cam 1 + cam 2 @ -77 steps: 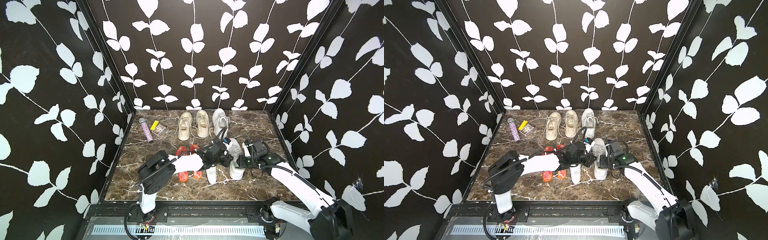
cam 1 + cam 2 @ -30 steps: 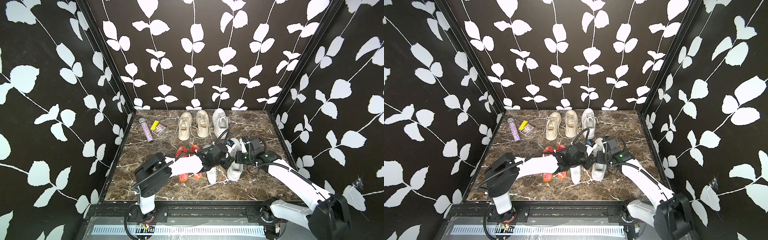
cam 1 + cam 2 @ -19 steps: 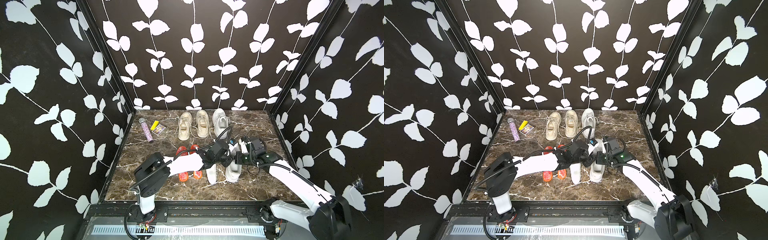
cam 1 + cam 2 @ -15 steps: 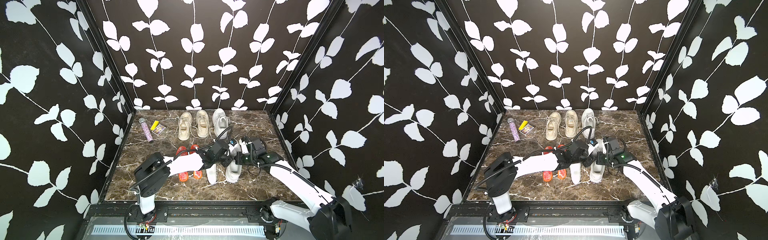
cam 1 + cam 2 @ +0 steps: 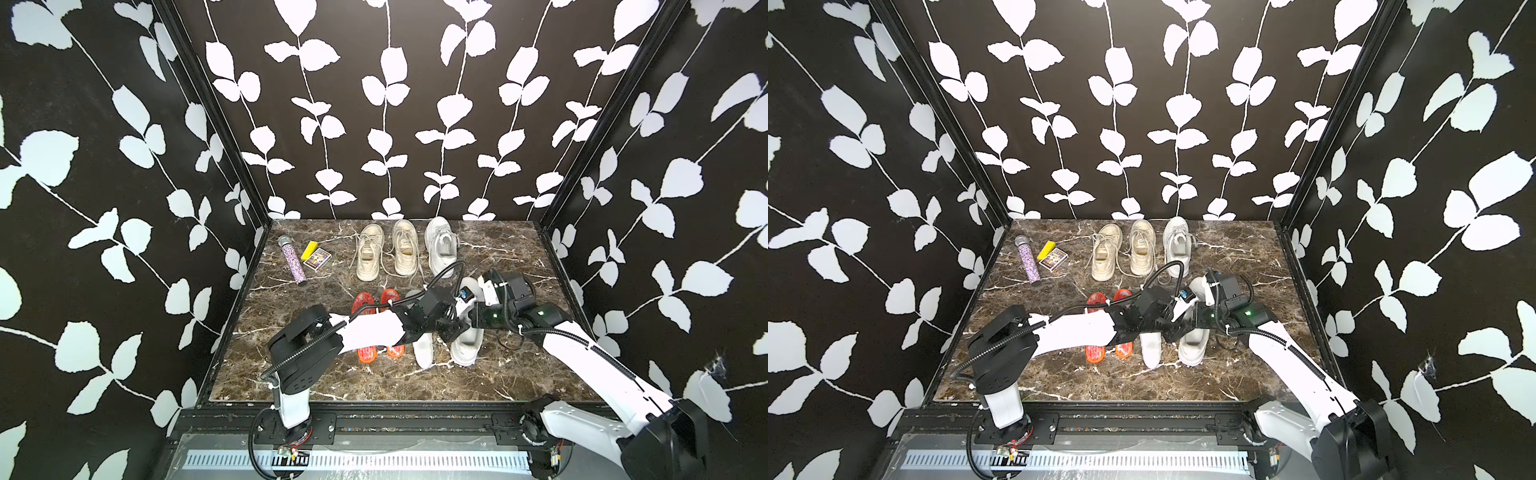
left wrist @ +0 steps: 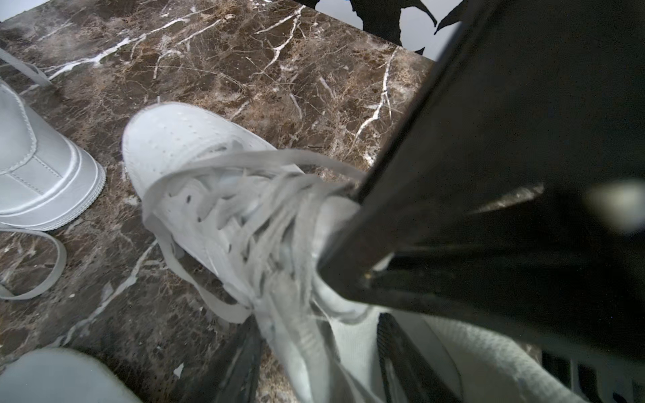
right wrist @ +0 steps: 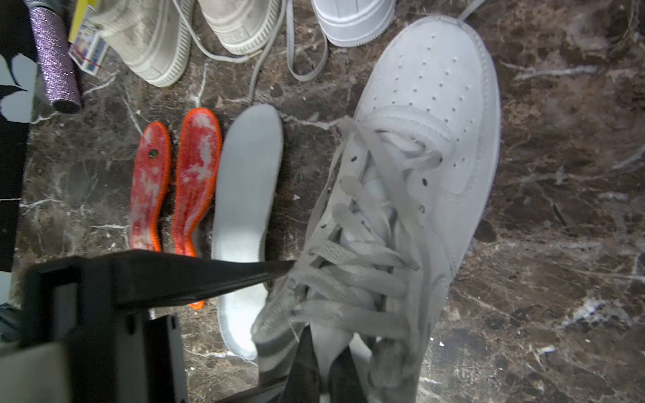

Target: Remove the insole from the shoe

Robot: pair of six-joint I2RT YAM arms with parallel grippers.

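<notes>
A white laced shoe (image 5: 467,338) (image 5: 1192,347) lies on the marble floor, toe towards the back, in both top views. Both grippers meet over its opening. My right gripper (image 7: 326,343) (image 5: 471,322) is shut on the shoe's tongue, a white strip pinched between its dark fingers. My left gripper (image 6: 317,322) (image 5: 451,330) is open. One finger (image 6: 241,363) is outside the shoe's side wall and the other (image 6: 398,352) is down in the opening. The insole inside this shoe is hidden by laces, tongue and grippers.
A loose white insole (image 7: 244,195) and two orange insoles (image 7: 174,181) lie beside the shoe. At the back stand two beige sneakers (image 5: 386,253), another white shoe (image 5: 441,245), a glitter tube (image 5: 293,262) and a small card box (image 5: 318,259). Patterned walls enclose three sides.
My left gripper's jaws have spread wider at the shoe's opening. My right gripper has stayed shut, and it has come lower over the shoe. The shoe has hardly shifted.
</notes>
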